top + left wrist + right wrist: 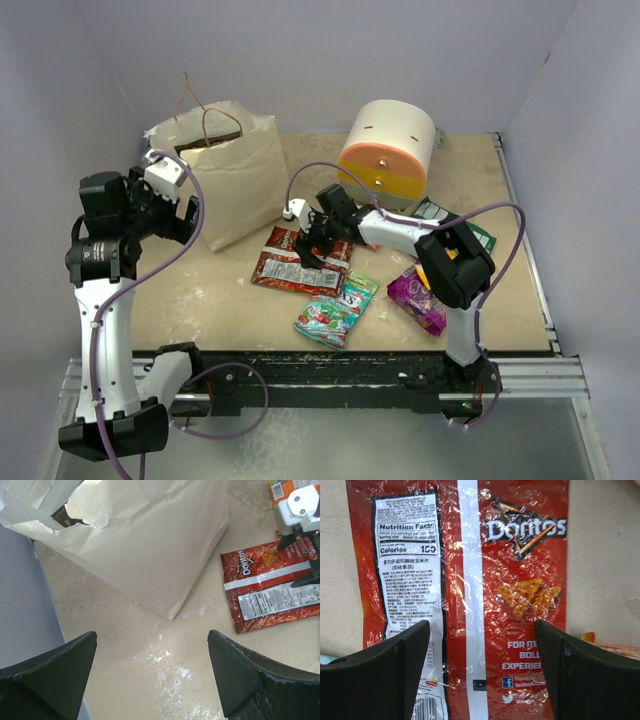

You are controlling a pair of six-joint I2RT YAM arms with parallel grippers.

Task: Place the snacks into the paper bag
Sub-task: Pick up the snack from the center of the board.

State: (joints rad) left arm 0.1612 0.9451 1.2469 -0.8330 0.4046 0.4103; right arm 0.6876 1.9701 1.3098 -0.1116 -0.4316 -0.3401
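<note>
The cream paper bag (240,170) stands upright at the back left; it also shows in the left wrist view (150,540), with something dark inside its torn mouth. My left gripper (185,218) is open and empty, raised in front of the bag, over bare table (152,675). A red-white Doritos packet (293,264) lies flat mid-table, back side up (480,580). My right gripper (312,243) is open, low over this packet, both jaws within its edges (482,672). A teal candy packet (337,310) and a purple packet (418,300) lie near the front.
The round white-orange-yellow drawer unit (388,155) stands at the back, behind my right arm. A green-white packet (470,232) peeks out behind the right arm. An orange packet edge (615,651) shows beside the Doritos. White walls close in on the table at the left, back and right.
</note>
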